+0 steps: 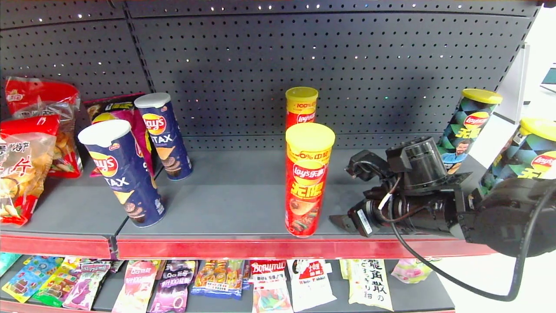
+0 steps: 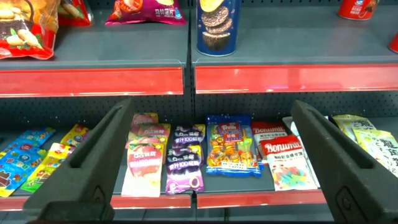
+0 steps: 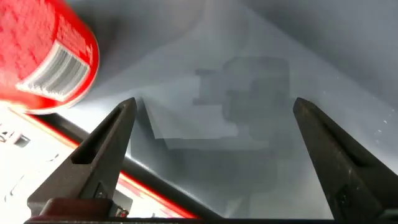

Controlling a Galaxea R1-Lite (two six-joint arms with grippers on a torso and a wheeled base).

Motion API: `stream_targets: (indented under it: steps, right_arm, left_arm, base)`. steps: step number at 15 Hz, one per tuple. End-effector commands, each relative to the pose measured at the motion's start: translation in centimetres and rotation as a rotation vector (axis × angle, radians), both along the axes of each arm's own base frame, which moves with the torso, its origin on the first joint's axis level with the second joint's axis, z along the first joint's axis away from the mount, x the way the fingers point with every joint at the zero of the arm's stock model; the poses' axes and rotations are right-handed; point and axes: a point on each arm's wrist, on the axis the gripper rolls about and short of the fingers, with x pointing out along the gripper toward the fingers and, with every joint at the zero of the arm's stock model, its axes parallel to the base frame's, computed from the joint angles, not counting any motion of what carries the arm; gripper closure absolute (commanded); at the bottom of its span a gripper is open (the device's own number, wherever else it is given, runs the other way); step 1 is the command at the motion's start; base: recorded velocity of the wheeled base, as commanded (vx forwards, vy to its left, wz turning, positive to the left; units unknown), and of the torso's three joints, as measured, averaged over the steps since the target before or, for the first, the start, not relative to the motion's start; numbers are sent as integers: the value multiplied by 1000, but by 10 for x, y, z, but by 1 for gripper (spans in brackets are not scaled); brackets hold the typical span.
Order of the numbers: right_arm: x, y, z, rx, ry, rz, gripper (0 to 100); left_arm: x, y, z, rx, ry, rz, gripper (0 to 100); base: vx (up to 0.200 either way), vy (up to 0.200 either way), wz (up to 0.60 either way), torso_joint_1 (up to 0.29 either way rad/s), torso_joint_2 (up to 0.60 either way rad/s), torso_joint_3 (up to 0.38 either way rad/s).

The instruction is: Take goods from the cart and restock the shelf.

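Observation:
A red chip can (image 1: 308, 180) with a yellow lid stands upright near the front edge of the grey shelf (image 1: 243, 195); a second red can (image 1: 301, 106) stands behind it. My right gripper (image 1: 343, 221) hovers low over the shelf just right of the front can, open and holding nothing. In the right wrist view the gripper (image 3: 214, 106) spans bare shelf, with the red can (image 3: 43, 56) off to one side. My left gripper (image 2: 211, 106) is open and holds nothing, facing the lower shelf's candy packets (image 2: 230, 149).
Two dark blue cans (image 1: 124, 174) (image 1: 164, 134) stand at the shelf's left, with snack bags (image 1: 26, 165) beyond them. Two patterned cans (image 1: 471, 126) (image 1: 527, 152) stand at the right behind my arm. A red lip (image 1: 260, 248) edges the shelf.

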Motion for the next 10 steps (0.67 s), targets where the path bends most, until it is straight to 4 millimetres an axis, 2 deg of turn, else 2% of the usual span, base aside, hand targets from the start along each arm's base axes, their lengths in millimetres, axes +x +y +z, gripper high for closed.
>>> stream_targets:
  steps: [1, 10]
  right_arm:
    - [0, 5, 0, 1, -2, 14, 0]
    - [-1, 17, -2, 2, -1, 43, 0]
  left_arm:
    - [0, 0, 0, 0, -1, 1, 0]
    - [0, 0, 0, 0, -1, 0, 0]
  base:
    - [0, 0, 0, 0, 0, 0]
    - [0, 0, 0, 0, 0, 0]
